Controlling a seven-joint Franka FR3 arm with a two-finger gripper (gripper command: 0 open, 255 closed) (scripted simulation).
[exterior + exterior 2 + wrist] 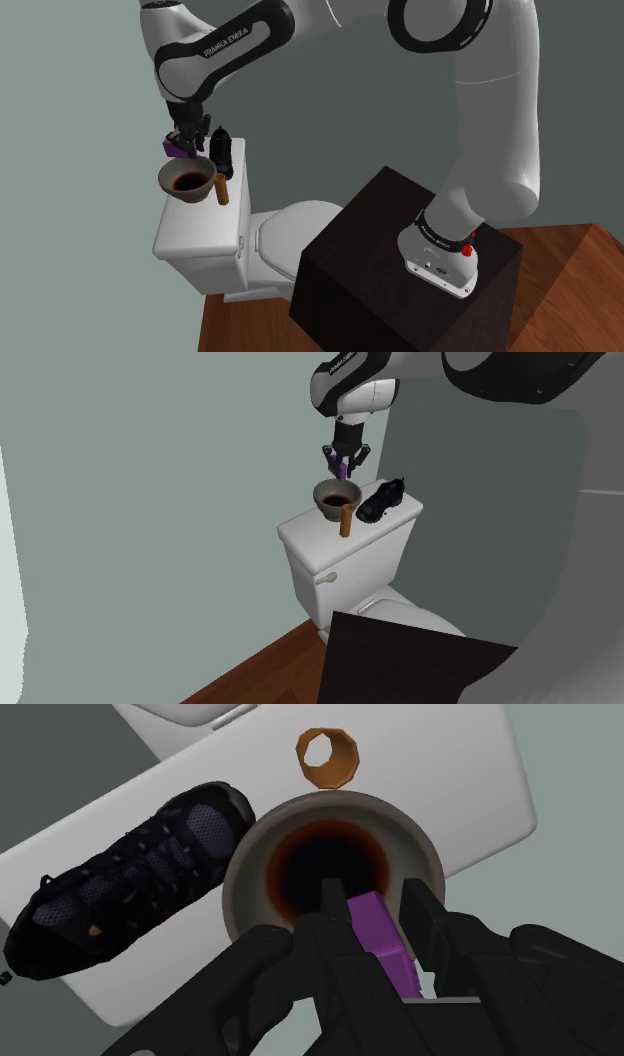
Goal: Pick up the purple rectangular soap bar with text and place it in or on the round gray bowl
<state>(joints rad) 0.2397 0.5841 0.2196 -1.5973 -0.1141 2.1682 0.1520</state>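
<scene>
Purple soap bar hangs above round gray bowl.

A black shoe is lying at one end of a white toilet tank lid, while a brown tube is standing upright at its front edge.

Arm: is arched high and bent over toward the bowl.
Wrist: is pointed steeply down, directly above the bowl.
Gripper: is held just above the bowl.
Fingers: are clamped on the purple soap bar, one on each side.
</scene>
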